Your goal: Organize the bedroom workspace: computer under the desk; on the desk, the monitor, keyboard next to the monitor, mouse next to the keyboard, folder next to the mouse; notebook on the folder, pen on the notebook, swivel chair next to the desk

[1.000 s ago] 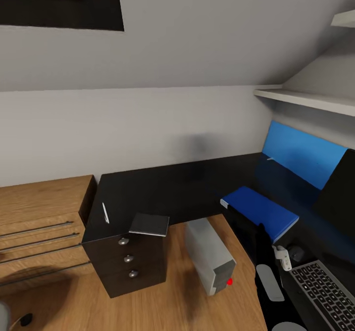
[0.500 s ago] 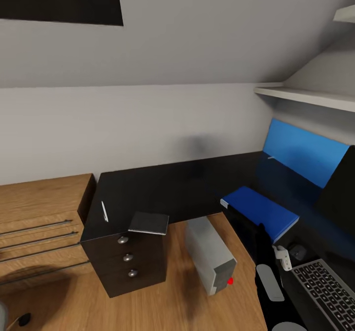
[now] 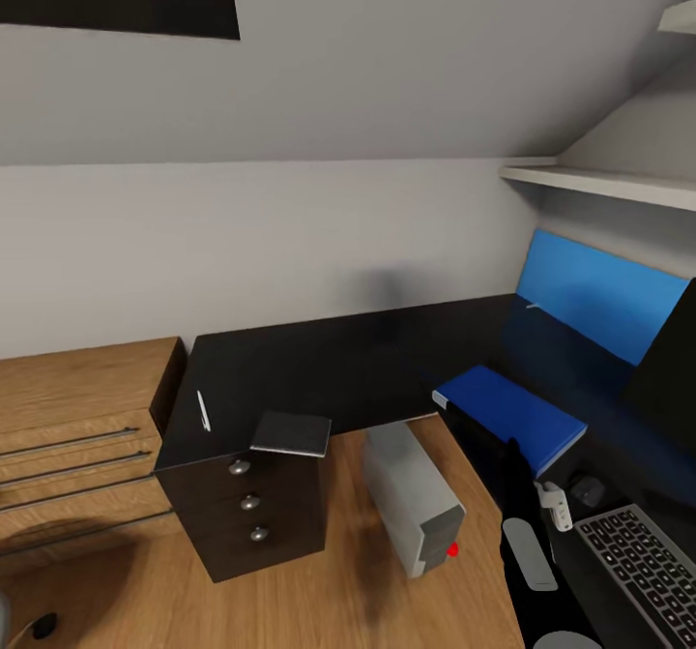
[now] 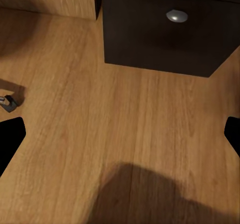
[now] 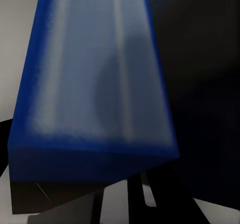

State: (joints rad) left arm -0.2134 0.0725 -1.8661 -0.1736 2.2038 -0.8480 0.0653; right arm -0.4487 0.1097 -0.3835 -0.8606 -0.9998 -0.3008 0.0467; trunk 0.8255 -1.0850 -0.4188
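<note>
Counting your glossy black counter (image 3: 329, 368): one dark grey notebook (image 3: 291, 433), one thin white pen (image 3: 203, 410). Left jaws spread apart over floor; right jaws' state I cannot tell, nor whether they hold the flat blue folder by them.

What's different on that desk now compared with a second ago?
Hardly anything. The whole picture slid slightly, so the camera moved, not the things. The folder is still by my right jaws, whether held or not I cannot tell; the notebook, pen, keyboard and computer lie as before on and under the desk. Nothing was taken hold of or let go.
</note>
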